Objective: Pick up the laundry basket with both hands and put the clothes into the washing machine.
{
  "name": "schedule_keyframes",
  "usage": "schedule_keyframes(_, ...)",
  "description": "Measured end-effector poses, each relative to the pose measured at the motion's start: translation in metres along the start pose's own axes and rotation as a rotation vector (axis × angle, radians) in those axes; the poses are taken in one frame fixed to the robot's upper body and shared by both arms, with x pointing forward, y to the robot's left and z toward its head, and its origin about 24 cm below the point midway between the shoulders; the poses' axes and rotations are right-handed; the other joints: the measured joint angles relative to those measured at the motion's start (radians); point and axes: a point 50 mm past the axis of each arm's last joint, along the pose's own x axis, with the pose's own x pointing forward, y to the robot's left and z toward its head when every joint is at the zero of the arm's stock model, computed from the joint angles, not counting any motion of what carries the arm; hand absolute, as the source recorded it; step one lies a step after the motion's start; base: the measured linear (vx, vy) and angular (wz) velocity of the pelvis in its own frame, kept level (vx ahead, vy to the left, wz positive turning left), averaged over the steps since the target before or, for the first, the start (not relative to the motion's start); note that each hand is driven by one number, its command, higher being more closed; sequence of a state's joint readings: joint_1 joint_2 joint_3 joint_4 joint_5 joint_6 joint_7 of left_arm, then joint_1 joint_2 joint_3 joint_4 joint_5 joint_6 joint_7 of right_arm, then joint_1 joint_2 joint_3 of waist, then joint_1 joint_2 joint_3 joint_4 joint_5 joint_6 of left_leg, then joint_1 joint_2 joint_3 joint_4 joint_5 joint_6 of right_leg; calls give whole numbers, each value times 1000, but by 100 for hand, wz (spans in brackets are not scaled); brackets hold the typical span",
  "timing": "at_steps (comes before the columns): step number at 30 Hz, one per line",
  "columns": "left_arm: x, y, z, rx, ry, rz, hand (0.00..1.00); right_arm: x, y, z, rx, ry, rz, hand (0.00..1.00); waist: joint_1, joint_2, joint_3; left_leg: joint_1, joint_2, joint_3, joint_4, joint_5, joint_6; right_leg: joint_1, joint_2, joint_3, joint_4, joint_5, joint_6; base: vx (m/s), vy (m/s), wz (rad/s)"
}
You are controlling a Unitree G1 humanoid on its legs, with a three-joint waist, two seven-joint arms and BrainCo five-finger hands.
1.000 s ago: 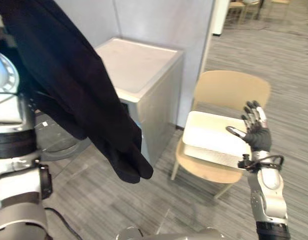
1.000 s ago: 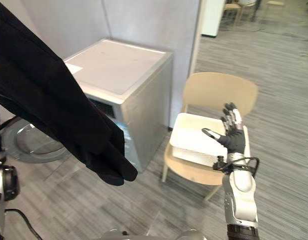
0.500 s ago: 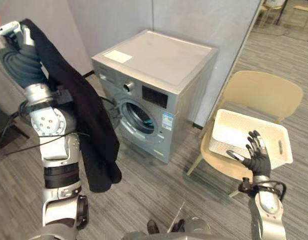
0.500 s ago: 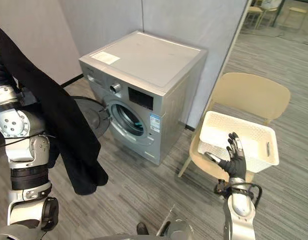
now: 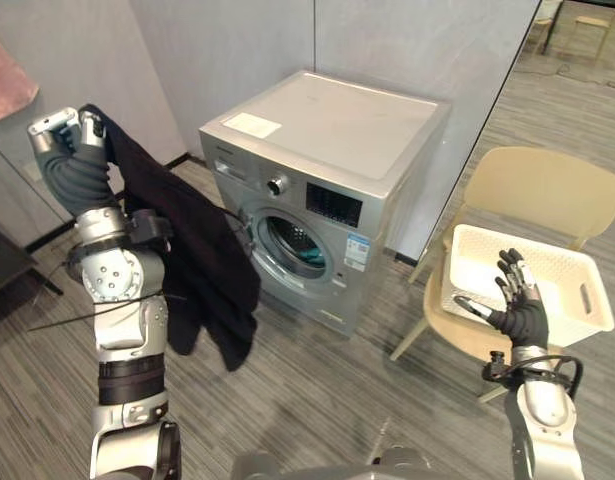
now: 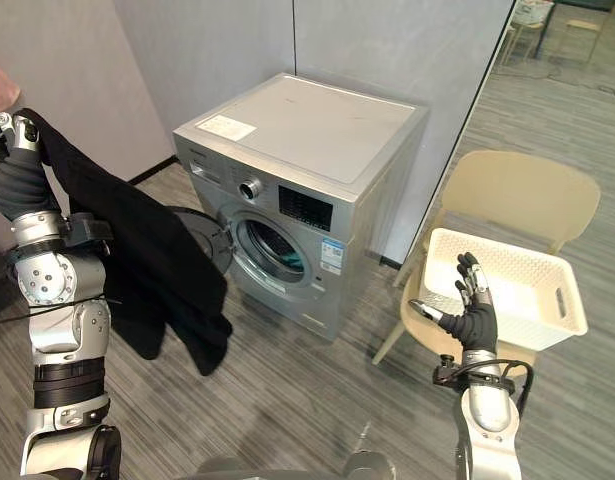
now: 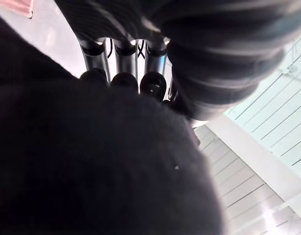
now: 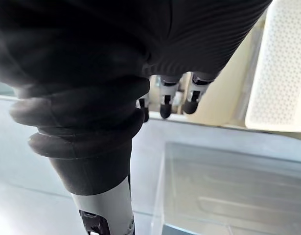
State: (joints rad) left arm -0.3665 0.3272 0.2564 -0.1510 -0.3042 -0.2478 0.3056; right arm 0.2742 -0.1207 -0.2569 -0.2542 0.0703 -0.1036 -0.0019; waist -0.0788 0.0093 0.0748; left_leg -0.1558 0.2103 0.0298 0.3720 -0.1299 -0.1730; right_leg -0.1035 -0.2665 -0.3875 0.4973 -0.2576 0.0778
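Hanging from the raised left hand [image 5: 72,140], one black garment [image 5: 202,275] drapes beside one open-doored washing machine [image 5: 327,125]; the left wrist view shows fingers [image 7: 123,81] curled into it. One white basket [image 5: 562,262] sits on one chair [image 5: 547,185], right hand [image 5: 522,312] splayed, empty, alongside.

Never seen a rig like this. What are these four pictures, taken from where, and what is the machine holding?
It is a humanoid robot with two silver arms ending in fingered hands. The two wide pictures come from cameras in its head, looking down; the two close ones from its wrists, looking along each hand. The left hand, raised high, grips a dark garment that hangs beside its arm. The right hand is open and empty, in front of a white laundry basket on a beige chair. Between them stands a silver washing machine, its round door open.
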Motion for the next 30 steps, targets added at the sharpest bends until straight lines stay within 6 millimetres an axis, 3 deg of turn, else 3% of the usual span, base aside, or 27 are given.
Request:
schedule_keyframes(2,-4,-5,-5,-22,25,-12,100,-2,2,-1,16,5,-6,0,-2,-17,-6,0,-54,19,14,-15,26,4,-49,25,-27,30,35,63,321,-5)
schedule_keyframes(4,-8,-3,-8,-20,46,-9,100,2,7,2,26,-11,7,0,15,-19,-5,27,-77,76,23,-36,60,-1,-74,75,-48,59,41,26,348,-51)
schedule_keyframes(5,-13,4,-10,-2,61,6,100,5,14,3,38,-21,32,0,21,-12,-2,57,-88,125,18,-51,81,-14,-89,92,-41,86,14,-47,309,-124)
schedule_keyframes(6,-19,12,-12,20,79,22,100,7,25,5,54,-28,73,0,38,-2,-1,105,-88,203,-18,-62,98,-42,-106,59,-32,135,-34,-63,287,-143)
schedule_keyframes(7,-22,17,-11,32,83,33,100,8,31,5,60,-30,96,0,43,0,0,130,-82,235,-46,-63,101,-48,-118,19,-30,149,-57,-69,190,-139)
schedule_keyframes(8,-24,23,-9,46,83,47,100,9,37,6,68,-33,120,0,47,11,5,149,-86,275,-77,-60,112,-53,-139,-44,-21,154,-77,-73,122,-162)
schedule_keyframes(9,-30,39,-5,78,78,97,100,15,53,6,81,-40,178,0,48,-3,-1,207,-100,368,-147,-47,124,-61,-203,-302,34,138,-108,-51,108,-157)
schedule_keyframes(11,-33,45,-3,84,76,125,100,19,58,6,83,-43,196,0,54,-4,-6,222,-102,411,-171,-44,122,-47,-215,-443,18,129,-121,9,83,-118)
schedule_keyframes(12,-34,46,-2,78,75,136,100,23,60,5,78,-42,202,0,56,-2,-5,222,-96,439,-186,-38,117,-41,-214,-516,-1,133,-116,46,41,-72)
schedule_keyframes(14,-38,44,-6,57,91,154,100,27,64,3,78,-36,216,0,42,-2,-6,220,-81,455,-188,-24,94,-36,-190,-529,-14,145,-104,95,2,-35)
schedule_keyframes(17,-48,40,-14,5,128,200,100,28,63,4,54,-41,235,0,39,34,9,225,-39,452,-156,-36,87,-10,-152,-536,-24,124,-91,155,-71,-5)
schedule_keyframes(19,-66,49,-19,12,177,257,100,23,79,1,55,-27,327,0,53,52,21,169,88,442,110,-77,118,33,-68,-526,-59,88,-86,143,-175,-37)
schedule_keyframes(20,-71,53,-19,21,190,275,100,22,84,2,56,-29,349,0,63,58,21,146,126,439,199,-75,132,42,-44,-511,-65,73,-93,187,-257,-82)
schedule_keyframes(21,-80,57,-20,30,215,298,100,20,88,2,53,-31,380,0,87,69,20,101,198,425,346,-45,188,64,-5,-483,-69,47,-102,156,-184,-77)
schedule_keyframes(22,-85,61,-21,42,232,310,100,19,89,2,52,-29,391,0,97,67,19,64,226,393,422,-19,201,74,12,-466,-72,35,-112,267,-286,-68)
schedule_keyframes(24,-93,64,-23,42,260,328,100,21,88,3,50,-38,395,0,94,61,21,8,228,361,460,-55,164,81,15,-458,-73,21,-117,190,-158,-24)
schedule_keyframes(27,-97,63,-25,28,271,345,100,25,78,4,53,-40,366,0,94,46,29,-13,226,390,319,-79,168,90,-1,-443,-72,25,-109,164,-33,-15)
schedule_keyframes(29,-103,64,-25,26,283,362,100,25,77,4,62,-41,375,0,96,47,28,7,203,348,164,-56,145,96,-12,-427,-41,25,-109,151,107,-21)
schedule_keyframes(30,-107,66,-23,30,289,371,100,25,78,4,66,-40,384,0,98,62,19,17,183,293,104,-12,126,96,-13,-410,-22,25,-109,183,229,-33)
